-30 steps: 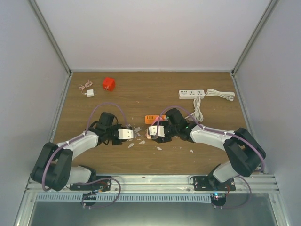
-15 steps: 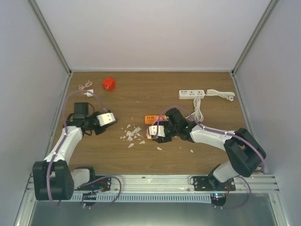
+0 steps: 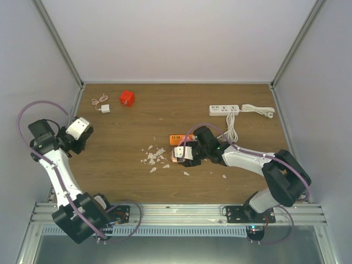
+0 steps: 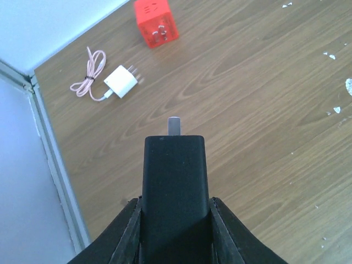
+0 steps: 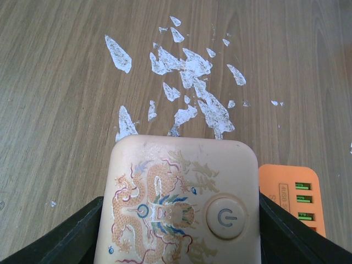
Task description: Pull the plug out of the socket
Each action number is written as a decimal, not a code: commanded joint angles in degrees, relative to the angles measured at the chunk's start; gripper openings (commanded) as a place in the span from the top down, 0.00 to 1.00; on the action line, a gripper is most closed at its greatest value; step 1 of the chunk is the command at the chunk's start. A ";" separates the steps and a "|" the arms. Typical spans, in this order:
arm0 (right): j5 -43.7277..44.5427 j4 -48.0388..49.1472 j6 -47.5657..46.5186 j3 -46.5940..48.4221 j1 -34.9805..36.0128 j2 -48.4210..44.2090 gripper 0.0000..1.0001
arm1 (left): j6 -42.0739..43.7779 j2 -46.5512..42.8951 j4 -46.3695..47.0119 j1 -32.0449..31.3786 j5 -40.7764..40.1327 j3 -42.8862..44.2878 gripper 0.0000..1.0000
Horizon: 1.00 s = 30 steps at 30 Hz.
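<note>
1. Since a second ago the left arm has swung from the middle of the table out to its far left edge, while the right arm has not shifted.
2. The plug is a smooth black rectangular block with one flat metal prong showing at its front end. The left gripper is clamped on it, a finger on each side, holding it above the wood and well apart from the socket.
3. The socket is a cream box with rounded corners, printed with a dragon pattern and a round power button. The right gripper is closed on its two sides near the middle of the table.
4. An orange USB strip with green ports lies just beside the socket.
5. Jagged white flakes are scattered on the wood-grain surface ahead of the socket.
6. Near the far left corner sit a red cube with slots in its top, and a white charger with a coiled pink cable.
7. At the far right lies a white power strip with its white cord looped beside it.
</note>
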 commanded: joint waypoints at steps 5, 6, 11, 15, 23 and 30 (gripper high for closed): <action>1.65 -6.66 2.44 -0.52 -0.68 1.56 0.85 | -14.11 4.90 2.03 -1.28 1.48 0.66 0.82; 1.58 -6.57 2.44 -0.47 -0.68 1.71 0.85 | -16.82 7.06 4.33 -2.25 1.21 1.33 0.82; 1.81 -6.18 2.40 -0.12 -0.83 2.12 0.85 | -26.37 17.49 11.24 -7.28 -0.39 4.62 0.82; 1.84 -6.04 2.14 0.49 -1.03 2.65 0.85 | -29.58 24.48 15.66 -10.95 -3.06 6.81 0.81; 1.89 -4.90 2.42 2.17 -1.20 4.89 0.84 | -34.72 39.89 21.00 -12.55 -9.50 15.86 0.81; 1.79 -4.06 3.59 3.61 -1.21 6.81 0.82 | -35.00 48.13 21.93 -12.79 -9.81 20.23 0.78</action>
